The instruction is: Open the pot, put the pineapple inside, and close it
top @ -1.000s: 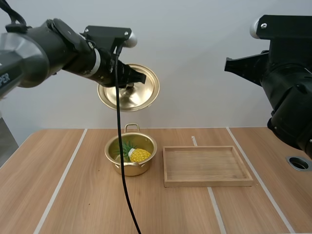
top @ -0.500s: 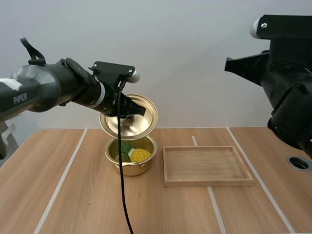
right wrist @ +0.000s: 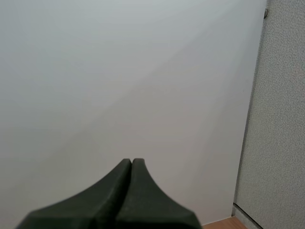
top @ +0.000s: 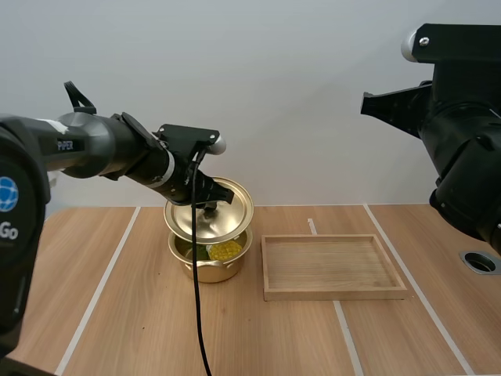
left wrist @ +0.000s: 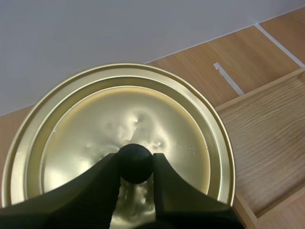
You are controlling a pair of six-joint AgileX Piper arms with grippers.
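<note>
My left gripper [top: 210, 206] is shut on the black knob [left wrist: 135, 163] of the golden lid [top: 210, 210]. The lid hangs slightly tilted just above the golden pot [top: 210, 265] and covers most of its mouth. Under the lid's front edge, the yellow pineapple [top: 225, 250] lies inside the pot. In the left wrist view the lid [left wrist: 86, 124] spreads wide behind my left gripper [left wrist: 135, 164], whose fingers pinch the knob from both sides. My right gripper [right wrist: 131, 164] is shut on nothing, its fingers lying together as one wedge. The right arm [top: 462, 141] is raised high at the right.
A wooden tray [top: 333, 267] lies right of the pot with nothing in it; one of its corners [left wrist: 271, 143] is beside the lid. A round hole [top: 479, 262] is set in the table at the far right.
My left gripper has brought the lid down from high above the table to just over the pot, and the lid has tipped from facing forward to nearly flat. The right arm has not moved.
</note>
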